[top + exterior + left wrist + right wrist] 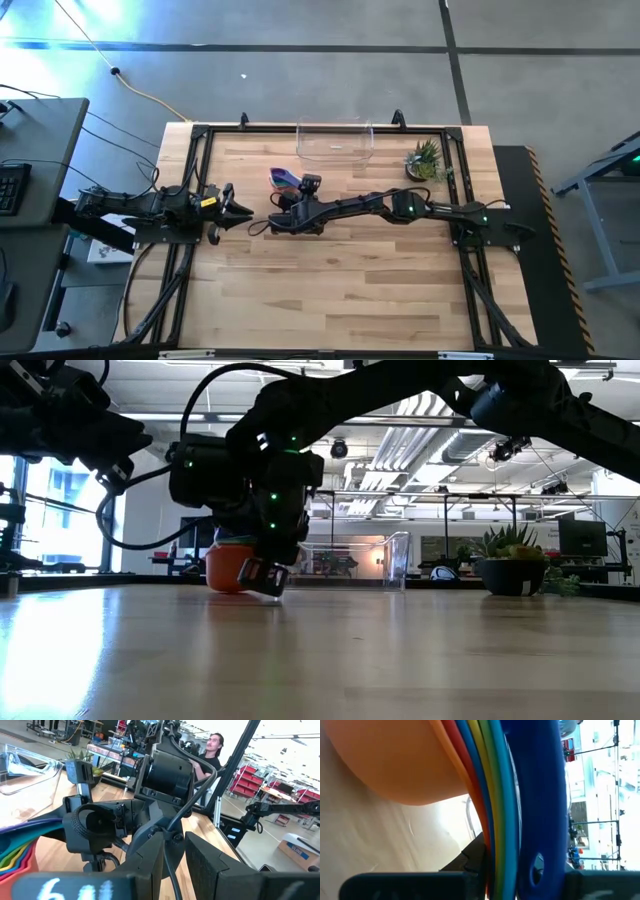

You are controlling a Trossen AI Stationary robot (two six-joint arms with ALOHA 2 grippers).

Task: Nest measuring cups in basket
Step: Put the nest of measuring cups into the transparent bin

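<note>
The nested measuring cups fill the right wrist view, orange bowl outermost, with red, yellow, green, teal and blue rims stacked edge on. The right claw is narrowed onto the stack's handles (its dark fingers sit on either side of them), and the cups rest on the bench near its middle. The clear basket stands apart at the bench's far edge, beside a potted plant. The left claw waits at the bench's left side; its fingers are slightly apart.
</note>
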